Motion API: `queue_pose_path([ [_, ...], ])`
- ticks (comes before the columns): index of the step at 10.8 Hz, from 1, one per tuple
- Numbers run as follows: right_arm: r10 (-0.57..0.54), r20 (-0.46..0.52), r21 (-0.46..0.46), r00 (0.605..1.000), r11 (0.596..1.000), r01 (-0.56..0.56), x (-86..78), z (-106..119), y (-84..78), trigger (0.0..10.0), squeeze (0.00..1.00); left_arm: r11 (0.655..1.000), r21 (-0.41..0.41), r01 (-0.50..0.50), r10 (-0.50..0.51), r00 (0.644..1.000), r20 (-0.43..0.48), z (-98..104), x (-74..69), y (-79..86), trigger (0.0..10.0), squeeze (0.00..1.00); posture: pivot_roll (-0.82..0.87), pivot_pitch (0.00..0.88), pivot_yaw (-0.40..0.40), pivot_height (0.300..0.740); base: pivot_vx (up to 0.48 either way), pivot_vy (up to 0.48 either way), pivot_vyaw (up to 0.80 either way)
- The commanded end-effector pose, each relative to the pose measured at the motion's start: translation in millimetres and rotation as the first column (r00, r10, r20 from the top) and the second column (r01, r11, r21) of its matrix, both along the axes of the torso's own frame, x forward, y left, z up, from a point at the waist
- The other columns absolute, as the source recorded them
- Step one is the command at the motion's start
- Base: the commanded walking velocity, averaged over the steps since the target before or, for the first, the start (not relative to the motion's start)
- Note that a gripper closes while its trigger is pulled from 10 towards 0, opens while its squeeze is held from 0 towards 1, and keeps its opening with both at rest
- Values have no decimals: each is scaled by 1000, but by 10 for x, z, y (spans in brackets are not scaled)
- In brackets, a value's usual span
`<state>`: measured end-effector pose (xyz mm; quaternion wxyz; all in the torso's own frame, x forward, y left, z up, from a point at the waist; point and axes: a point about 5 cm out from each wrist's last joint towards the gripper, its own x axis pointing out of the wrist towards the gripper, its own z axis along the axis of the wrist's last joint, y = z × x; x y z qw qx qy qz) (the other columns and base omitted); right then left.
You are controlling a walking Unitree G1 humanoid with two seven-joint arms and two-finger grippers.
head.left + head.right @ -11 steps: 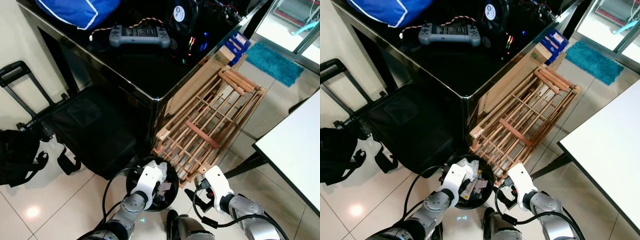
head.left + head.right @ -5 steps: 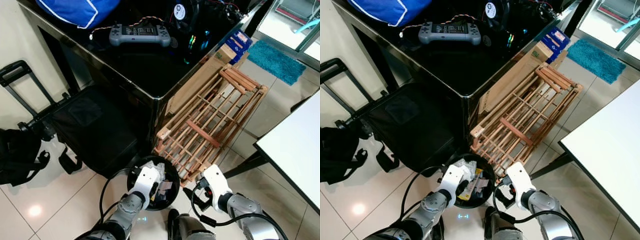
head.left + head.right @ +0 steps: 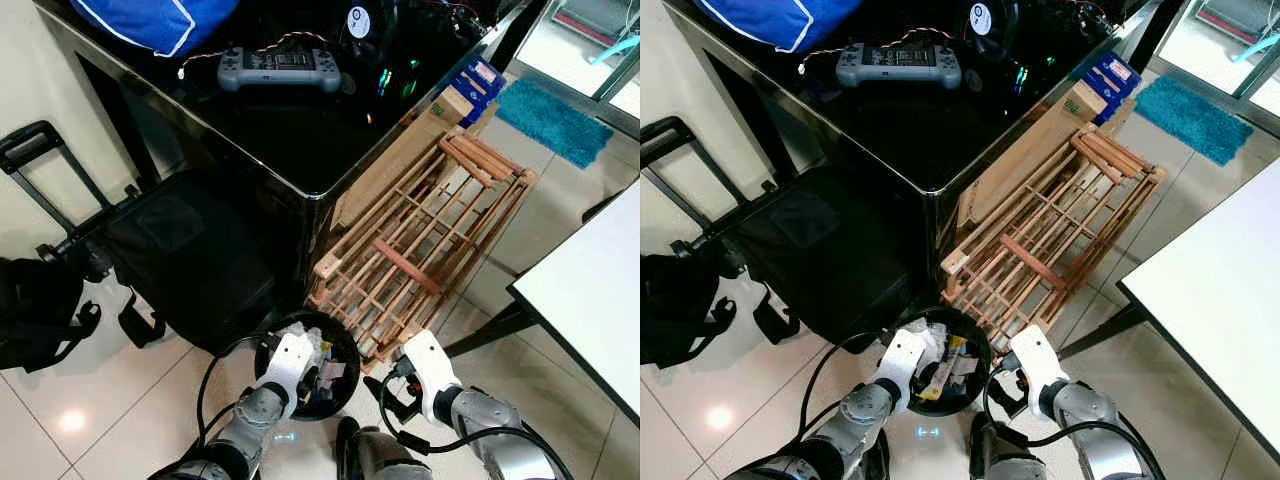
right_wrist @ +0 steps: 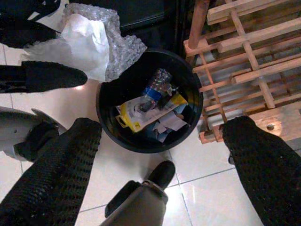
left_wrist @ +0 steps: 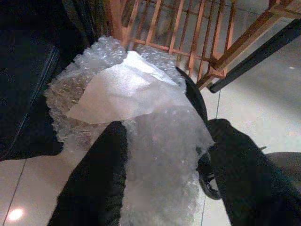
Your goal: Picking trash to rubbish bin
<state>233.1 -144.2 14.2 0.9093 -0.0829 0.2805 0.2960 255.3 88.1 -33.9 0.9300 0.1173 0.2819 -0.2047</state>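
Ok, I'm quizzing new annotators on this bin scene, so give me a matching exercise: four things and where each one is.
Things:
1. bubble wrap
2. yellow packet
3. game controller
4. wooden rack

Places:
A. on the black table
B. between the left gripper fingers
C. inside the black bin
D. leaning against the table, beside the bin

Pairs: 1-B, 2-C, 3-A, 4-D

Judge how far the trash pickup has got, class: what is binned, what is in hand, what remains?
Already in the black bin: a crushed bottle and yellow packaging. In hand: the left gripper holds a bubble wrap bundle at the bin's rim. Left: let it drop in. The right gripper hangs open beside the bin.
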Motion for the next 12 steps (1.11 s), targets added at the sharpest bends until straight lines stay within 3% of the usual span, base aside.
queue_pose_path([
  [1, -21, -29, 0, 999, 1000, 21, -67, -55, -26, 10000, 0, 1000, 0, 13, -13, 999, -45, -80, -104, -17, 10000, 1000, -141, 287, -70, 740, 0, 0, 0],
  [12, -27, -19, -1, 999, 1000, 27, -46, -50, -11, 10000, 0, 1000, -1, 9, -9, 1000, -28, -57, -76, -14, 10000, 1000, -141, 287, -64, 740, 0, 0, 0],
])
